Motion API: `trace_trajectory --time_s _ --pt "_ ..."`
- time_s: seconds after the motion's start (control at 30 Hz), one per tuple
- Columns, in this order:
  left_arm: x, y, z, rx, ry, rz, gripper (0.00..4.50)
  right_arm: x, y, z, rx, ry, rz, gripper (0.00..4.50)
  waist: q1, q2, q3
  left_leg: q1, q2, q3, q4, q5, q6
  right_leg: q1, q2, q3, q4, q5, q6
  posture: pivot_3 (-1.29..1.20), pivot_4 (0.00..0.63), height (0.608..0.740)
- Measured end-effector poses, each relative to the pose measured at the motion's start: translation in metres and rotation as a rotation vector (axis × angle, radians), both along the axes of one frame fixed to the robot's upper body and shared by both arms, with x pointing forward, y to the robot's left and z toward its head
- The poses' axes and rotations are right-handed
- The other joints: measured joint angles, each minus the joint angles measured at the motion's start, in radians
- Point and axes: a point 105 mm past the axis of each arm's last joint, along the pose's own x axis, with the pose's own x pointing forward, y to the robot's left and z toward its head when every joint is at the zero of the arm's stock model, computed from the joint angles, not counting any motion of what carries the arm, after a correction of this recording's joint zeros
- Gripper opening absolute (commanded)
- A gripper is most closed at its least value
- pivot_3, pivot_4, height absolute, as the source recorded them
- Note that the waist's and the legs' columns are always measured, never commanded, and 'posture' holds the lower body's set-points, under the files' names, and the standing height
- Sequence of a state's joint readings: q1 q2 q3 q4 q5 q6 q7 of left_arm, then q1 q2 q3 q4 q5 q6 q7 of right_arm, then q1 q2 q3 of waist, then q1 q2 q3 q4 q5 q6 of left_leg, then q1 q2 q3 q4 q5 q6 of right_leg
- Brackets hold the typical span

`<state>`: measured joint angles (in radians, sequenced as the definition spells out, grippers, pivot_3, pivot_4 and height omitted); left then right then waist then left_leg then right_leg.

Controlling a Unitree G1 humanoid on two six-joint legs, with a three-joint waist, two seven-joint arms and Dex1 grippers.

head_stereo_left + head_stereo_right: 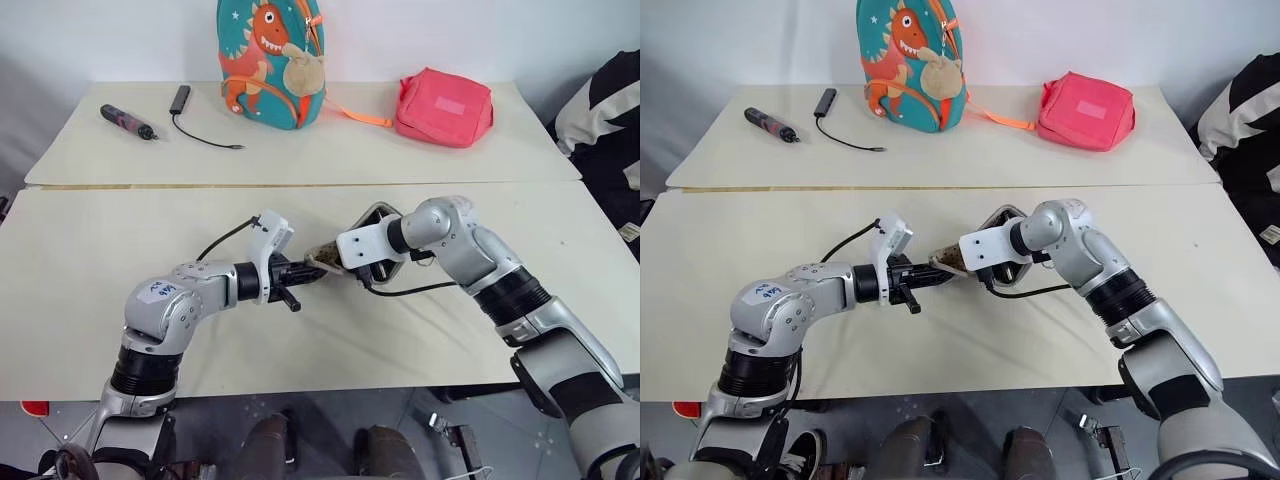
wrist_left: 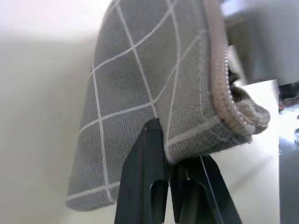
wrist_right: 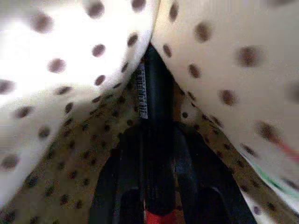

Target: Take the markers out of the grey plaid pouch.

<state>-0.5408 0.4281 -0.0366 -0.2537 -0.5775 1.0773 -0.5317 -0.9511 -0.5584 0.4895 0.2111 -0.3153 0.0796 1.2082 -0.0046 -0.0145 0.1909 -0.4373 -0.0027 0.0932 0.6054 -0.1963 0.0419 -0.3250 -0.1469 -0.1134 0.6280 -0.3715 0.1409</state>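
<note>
The grey plaid pouch [image 2: 140, 93] is hanging above the near tabletop [image 1: 80, 260], between the two arms. The left pincer [image 2: 169, 156] is gripping the left end of its open rim. The right pincer [image 3: 156, 154] is reaching inside the dotted lining, its fingers closing around a marker [image 3: 156, 93] with a black barrel and red end.
</note>
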Motion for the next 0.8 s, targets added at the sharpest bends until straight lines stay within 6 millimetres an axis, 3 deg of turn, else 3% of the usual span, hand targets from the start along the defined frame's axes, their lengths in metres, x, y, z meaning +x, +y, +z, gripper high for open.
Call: trace_trajectory --time_s 0.33,0.53,0.67,0.8 --pt "0.009 0.003 0.002 0.029 -0.076 0.029 0.00 -0.019 -0.012 0.044 0.190 0.103 -0.040 0.55 0.003 0.000 0.000 0.000 0.000 0.000 -0.001 0.000 0.000 0.000 0.000 0.000 -0.001 0.000 0.000 0.00 0.150 0.740" --pt "0.009 0.003 0.001 0.041 -0.080 0.020 0.00 -0.022 -0.021 0.058 0.276 0.138 -0.052 0.55 0.002 0.000 0.000 0.000 0.000 0.000 -0.001 0.000 0.000 0.000 -0.001 0.000 -0.001 0.000 0.000 0.00 0.150 0.740" --pt "0.009 0.003 0.000 0.046 -0.078 0.020 0.00 -0.036 -0.017 0.086 0.402 0.184 -0.007 0.55 0.001 0.000 0.000 0.000 0.000 0.000 -0.001 0.000 0.000 0.000 -0.001 0.000 -0.001 0.000 0.000 0.00 0.150 0.740" --pt "0.009 0.004 0.000 0.048 -0.080 0.022 0.00 -0.043 -0.021 0.129 0.567 0.193 0.007 0.55 0.002 0.000 0.000 0.000 0.000 0.000 -0.001 -0.001 0.000 0.000 -0.001 0.000 -0.001 0.000 0.000 0.00 0.150 0.740"
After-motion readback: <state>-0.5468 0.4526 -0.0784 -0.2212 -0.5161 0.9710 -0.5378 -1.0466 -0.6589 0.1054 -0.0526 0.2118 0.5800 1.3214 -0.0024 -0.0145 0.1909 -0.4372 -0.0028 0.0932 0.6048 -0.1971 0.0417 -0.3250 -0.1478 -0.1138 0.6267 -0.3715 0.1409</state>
